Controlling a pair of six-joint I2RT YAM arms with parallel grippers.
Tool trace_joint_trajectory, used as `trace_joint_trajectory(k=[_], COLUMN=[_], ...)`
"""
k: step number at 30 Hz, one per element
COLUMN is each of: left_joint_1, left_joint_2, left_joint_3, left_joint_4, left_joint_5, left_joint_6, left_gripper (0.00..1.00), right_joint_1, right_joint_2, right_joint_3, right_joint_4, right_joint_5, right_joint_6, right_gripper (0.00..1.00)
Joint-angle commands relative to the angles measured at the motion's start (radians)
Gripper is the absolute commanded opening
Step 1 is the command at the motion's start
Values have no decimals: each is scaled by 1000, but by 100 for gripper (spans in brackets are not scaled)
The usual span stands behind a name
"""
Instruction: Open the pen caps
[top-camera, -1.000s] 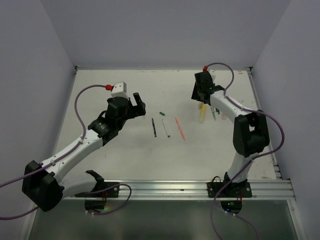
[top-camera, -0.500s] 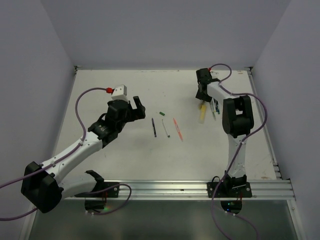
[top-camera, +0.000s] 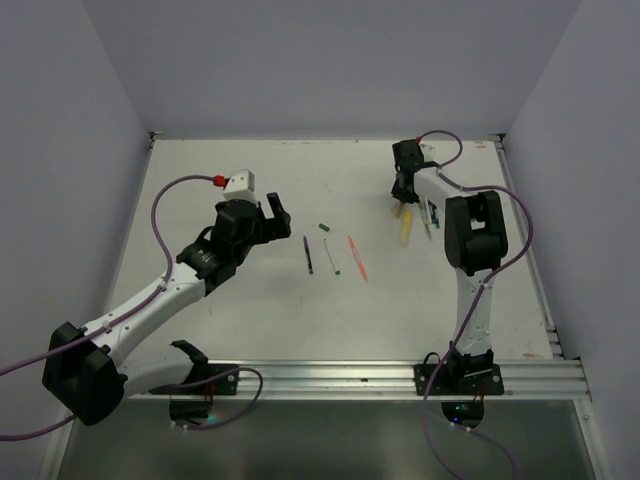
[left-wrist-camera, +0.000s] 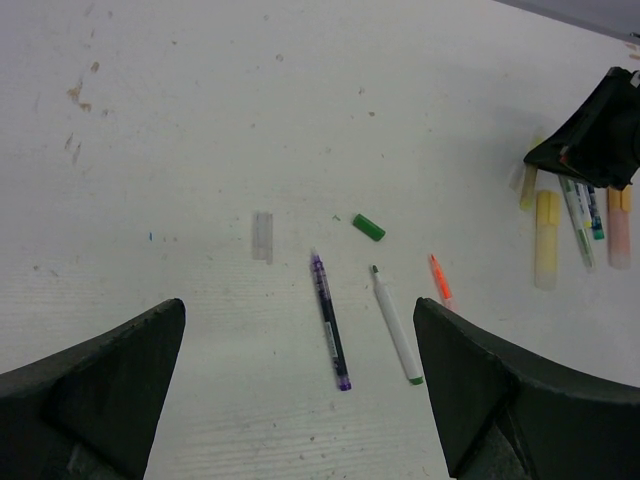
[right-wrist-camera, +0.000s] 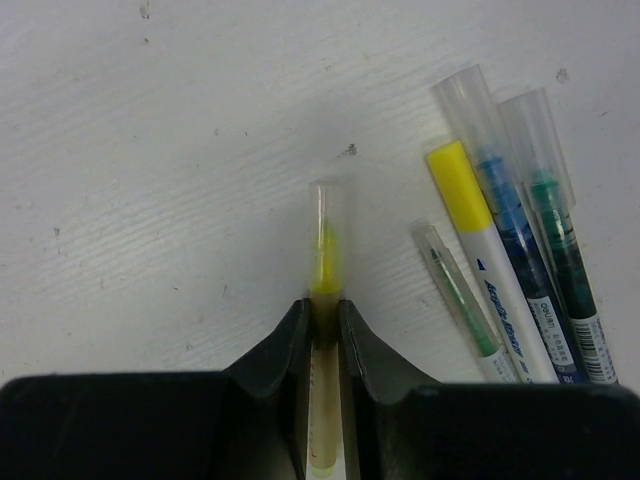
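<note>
In the right wrist view my right gripper (right-wrist-camera: 324, 318) is shut on a thin yellow pen (right-wrist-camera: 326, 270) lying on the table. The pen's clear cap (right-wrist-camera: 329, 215) sticks out past the jaws. From above, that gripper (top-camera: 403, 190) sits low at the back right, just above a fat yellow highlighter (top-camera: 405, 228). My left gripper (top-camera: 272, 212) hovers open and holds nothing. Ahead of it lie a dark purple pen (left-wrist-camera: 330, 320), a white pen with a green tip (left-wrist-camera: 397, 325), an orange pen (left-wrist-camera: 440, 280), a loose green cap (left-wrist-camera: 368, 227) and a clear cap (left-wrist-camera: 262, 236).
Right of the held pen lie a thin green pen (right-wrist-camera: 455, 290), a white pen with a yellow cap (right-wrist-camera: 480, 250), a blue pen (right-wrist-camera: 512, 235) and a dark green pen (right-wrist-camera: 558, 245), the last two under clear caps. Walls enclose the table on three sides.
The right arm has folded down toward the pens at the back right, and its jaws have closed on the thin yellow pen. The left arm has hardly moved.
</note>
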Motion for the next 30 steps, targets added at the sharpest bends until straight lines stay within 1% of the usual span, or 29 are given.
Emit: trace_joint_trajectory(k=[1, 7, 13, 20, 25, 30], left_joint_1=[6, 6, 8, 6, 6, 8], left_joint_2=[-11, -16, -39, -24, 11, 58], left_joint_3=[3, -8, -28, -42, -40, -2], left_joint_4=[19, 36, 42, 63, 89, 103], left_joint_5=[-12, -2, -10, -4, 16, 56], left_joint_6=[28, 31, 39, 43, 50, 48], left_gripper=[99, 98, 98, 98, 98, 98], right_joint_1=[30, 82, 98, 131, 144, 145], right_joint_2=[-33, -55, -58, -50, -67, -131], right_joint_3=[-99, -156, -174, -176, -183, -202], right_joint_4=[30, 92, 116, 124, 138, 178], right_joint_5=[-81, -134, -178, -259, -266, -276], right_joint_6=[-32, -124, -212, -342, -345, -353], right_gripper=[10, 6, 4, 4, 1, 0])
